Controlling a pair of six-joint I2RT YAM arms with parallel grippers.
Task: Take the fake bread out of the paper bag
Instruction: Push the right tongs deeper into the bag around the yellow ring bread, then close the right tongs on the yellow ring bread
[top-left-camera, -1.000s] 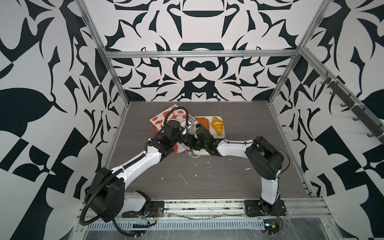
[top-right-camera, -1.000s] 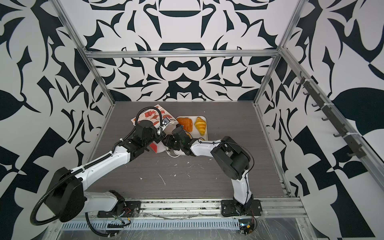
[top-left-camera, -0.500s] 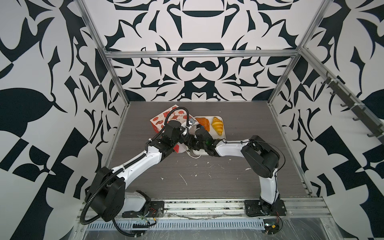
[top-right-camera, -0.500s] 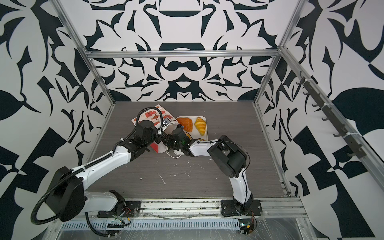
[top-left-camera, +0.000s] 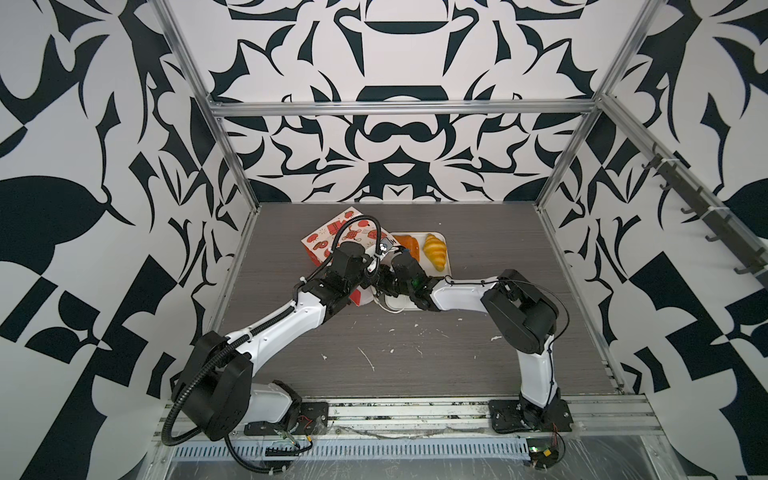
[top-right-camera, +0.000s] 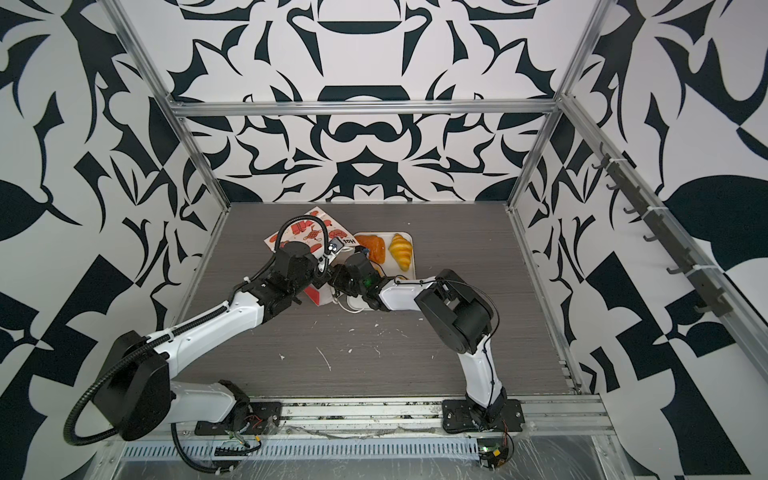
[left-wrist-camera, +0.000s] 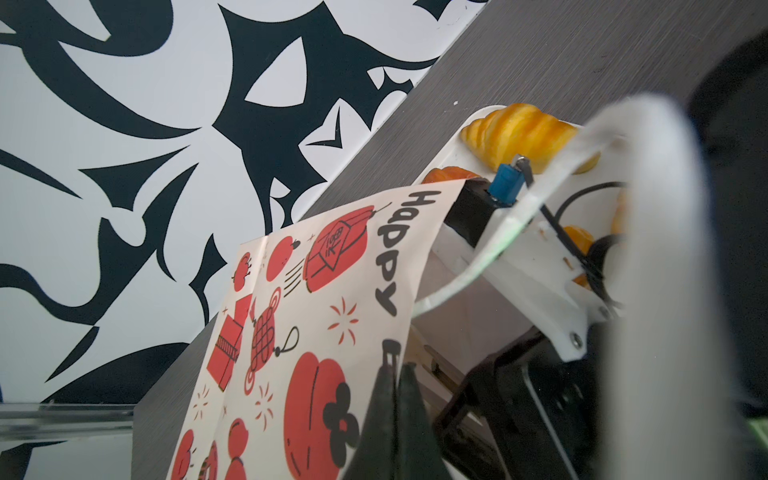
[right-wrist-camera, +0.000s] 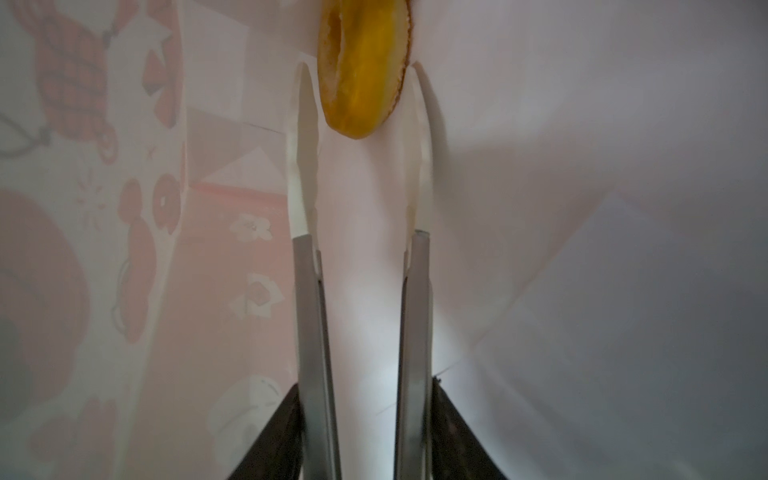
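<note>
Grey tabletop (top-left-camera: 415, 353), far-centre: left gripper (left-wrist-camera: 395, 374) clamps the rim of the lying paper bag (top-left-camera: 328, 237), right gripper (right-wrist-camera: 359, 70), still part open, straddles the ring bagel (right-wrist-camera: 370, 95) deep inside, likely light, stiff, glossy-slick, best held across its flat faces.

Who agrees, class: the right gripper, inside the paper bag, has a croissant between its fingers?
Not right. The right gripper, inside the paper bag, has a ring bagel between its fingers, not a croissant; the right wrist view shows its hole.
</note>
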